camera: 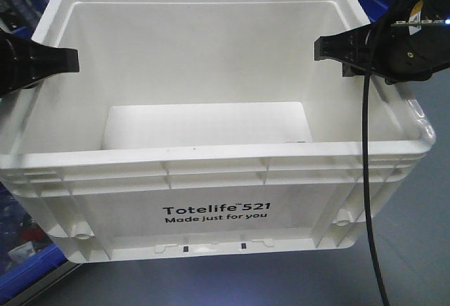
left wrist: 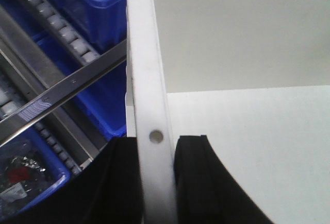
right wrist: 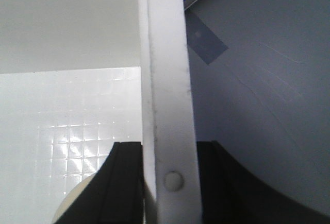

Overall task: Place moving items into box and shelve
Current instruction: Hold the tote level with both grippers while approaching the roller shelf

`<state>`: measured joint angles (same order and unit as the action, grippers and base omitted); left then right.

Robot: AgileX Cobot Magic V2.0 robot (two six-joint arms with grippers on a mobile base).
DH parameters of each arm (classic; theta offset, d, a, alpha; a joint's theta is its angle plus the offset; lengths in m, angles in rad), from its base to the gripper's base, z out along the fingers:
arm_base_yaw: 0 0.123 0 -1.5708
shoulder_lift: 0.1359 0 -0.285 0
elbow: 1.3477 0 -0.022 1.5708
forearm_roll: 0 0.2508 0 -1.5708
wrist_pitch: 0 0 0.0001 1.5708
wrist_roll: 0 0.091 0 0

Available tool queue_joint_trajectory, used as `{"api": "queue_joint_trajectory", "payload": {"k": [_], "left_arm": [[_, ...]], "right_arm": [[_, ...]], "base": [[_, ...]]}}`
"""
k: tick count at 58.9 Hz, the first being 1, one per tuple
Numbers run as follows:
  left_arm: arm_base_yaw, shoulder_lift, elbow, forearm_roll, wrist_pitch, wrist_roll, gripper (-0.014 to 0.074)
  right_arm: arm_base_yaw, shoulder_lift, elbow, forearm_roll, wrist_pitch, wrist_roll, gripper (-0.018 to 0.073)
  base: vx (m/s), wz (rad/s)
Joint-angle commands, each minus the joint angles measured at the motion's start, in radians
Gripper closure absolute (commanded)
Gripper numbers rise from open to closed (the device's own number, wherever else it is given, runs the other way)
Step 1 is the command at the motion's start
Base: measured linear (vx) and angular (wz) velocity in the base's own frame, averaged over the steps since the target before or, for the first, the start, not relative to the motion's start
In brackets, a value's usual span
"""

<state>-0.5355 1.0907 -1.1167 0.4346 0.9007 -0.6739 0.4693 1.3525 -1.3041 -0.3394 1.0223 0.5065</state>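
Blue bins and roller rails seen at upper left, grey floor at lower right, box filling frame centre, left gripper clamped narrow on rim at frame left, right gripper clamped narrow on rim at frame right.

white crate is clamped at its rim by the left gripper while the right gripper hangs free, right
No. The right gripper is clamped too: the right wrist view shows its fingers on both sides of the rim of the white crate, as the left gripper is on the opposite side.
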Motion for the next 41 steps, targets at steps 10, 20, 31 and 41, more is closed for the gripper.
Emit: {"api": "queue_joint_trajectory", "payload": {"k": [10, 20, 31, 41], "left_arm": [[-0.008, -0.034, -0.043, 0.067, -0.125, 0.006, 0.0619], [-0.008, -0.034, -0.043, 0.067, -0.125, 0.006, 0.0619], [-0.008, -0.034, -0.043, 0.067, -0.125, 0.006, 0.0619], [-0.008, -0.034, -0.043, 0.067, -0.125, 0.006, 0.0619]], "right_arm": [[0.0, -0.042, -0.038, -0.078, -0.087, -0.019, 0.0575], [0.0, -0.042, -0.038, -0.078, -0.087, -0.019, 0.0575], [0.0, -0.042, -0.038, -0.078, -0.087, -0.019, 0.0575], [0.0, -0.042, -0.038, -0.078, -0.087, -0.019, 0.0575]], "base": [[0.04, 0.63], [0.03, 0.63], [0.03, 0.58], [0.03, 0.48]]}}
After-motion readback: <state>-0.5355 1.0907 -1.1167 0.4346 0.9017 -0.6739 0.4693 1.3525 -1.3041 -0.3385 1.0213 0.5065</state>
